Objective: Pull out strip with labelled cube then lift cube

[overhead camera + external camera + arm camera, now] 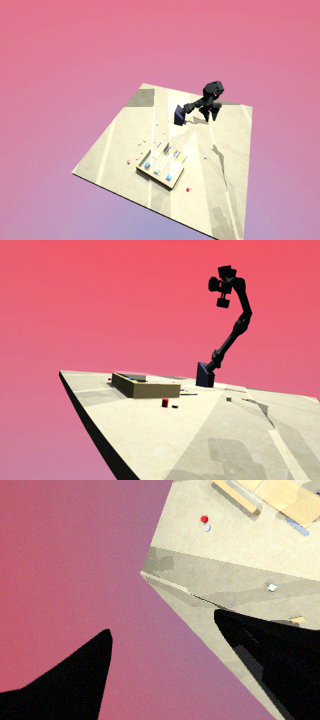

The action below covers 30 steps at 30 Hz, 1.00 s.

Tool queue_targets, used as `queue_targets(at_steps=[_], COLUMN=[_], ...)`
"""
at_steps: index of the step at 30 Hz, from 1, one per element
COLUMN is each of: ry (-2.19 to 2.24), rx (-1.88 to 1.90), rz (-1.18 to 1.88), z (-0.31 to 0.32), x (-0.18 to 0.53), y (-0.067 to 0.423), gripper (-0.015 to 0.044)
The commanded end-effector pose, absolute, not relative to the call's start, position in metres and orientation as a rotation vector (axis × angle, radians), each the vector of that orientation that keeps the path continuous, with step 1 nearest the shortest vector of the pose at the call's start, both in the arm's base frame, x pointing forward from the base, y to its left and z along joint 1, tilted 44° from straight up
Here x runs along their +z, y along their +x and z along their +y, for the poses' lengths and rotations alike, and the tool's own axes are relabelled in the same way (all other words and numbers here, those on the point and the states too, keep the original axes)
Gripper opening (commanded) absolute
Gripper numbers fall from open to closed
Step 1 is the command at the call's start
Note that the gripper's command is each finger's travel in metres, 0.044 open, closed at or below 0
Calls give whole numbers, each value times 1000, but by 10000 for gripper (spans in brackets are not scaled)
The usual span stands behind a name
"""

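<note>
Pincer [211, 116] open wide, holding nothing; arm reared up high above its dark base [204, 375], well apart from the wooden tray [155, 178] on the counter [108, 144]; strips lie inside the tray with three small cubes: blue [147, 164], green [156, 171], blue [169, 176]; cannot tell which one is labelled; red cylinder [164, 402] sits near the tray's corner.
</note>
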State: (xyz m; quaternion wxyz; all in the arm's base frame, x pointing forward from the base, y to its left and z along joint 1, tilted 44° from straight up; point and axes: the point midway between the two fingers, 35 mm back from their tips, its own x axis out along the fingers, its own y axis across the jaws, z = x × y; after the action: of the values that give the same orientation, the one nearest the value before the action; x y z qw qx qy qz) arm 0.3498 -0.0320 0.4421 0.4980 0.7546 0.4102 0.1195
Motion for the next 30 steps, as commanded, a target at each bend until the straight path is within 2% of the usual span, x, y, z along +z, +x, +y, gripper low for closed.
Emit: queue_targets(at_steps=[1, 15, 30], ry=[1821, 1394, 969], rx=[290, 334, 348], rz=[991, 815, 674], z=[-33, -61, -54], x=[441, 302, 156], y=[351, 399, 377], gripper=[400, 400, 400])
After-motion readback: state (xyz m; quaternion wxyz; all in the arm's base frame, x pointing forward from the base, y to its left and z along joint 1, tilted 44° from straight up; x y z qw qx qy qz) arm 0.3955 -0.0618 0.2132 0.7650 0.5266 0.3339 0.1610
